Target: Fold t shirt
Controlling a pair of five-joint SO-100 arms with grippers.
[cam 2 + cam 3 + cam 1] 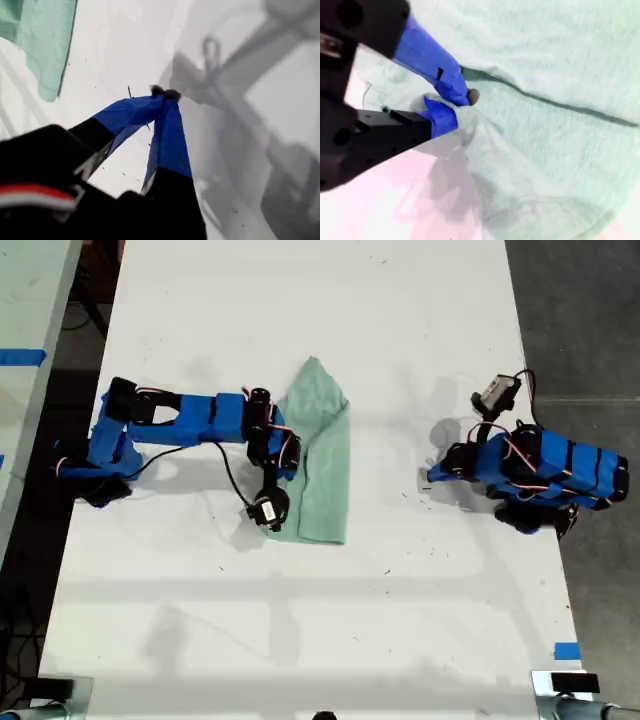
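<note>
Second claw (457,107) pinching a fold of the mint t shirt (322,455) at its edge, shirt lying mid-counter (300,640), first claw (165,92) closed on nothing, over bare counter toward the exterior view's right

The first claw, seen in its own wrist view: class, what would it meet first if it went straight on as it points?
Probably bare white table. My first claw is shut on nothing; the t shirt lies off to one side. Depth is unclear.
</note>
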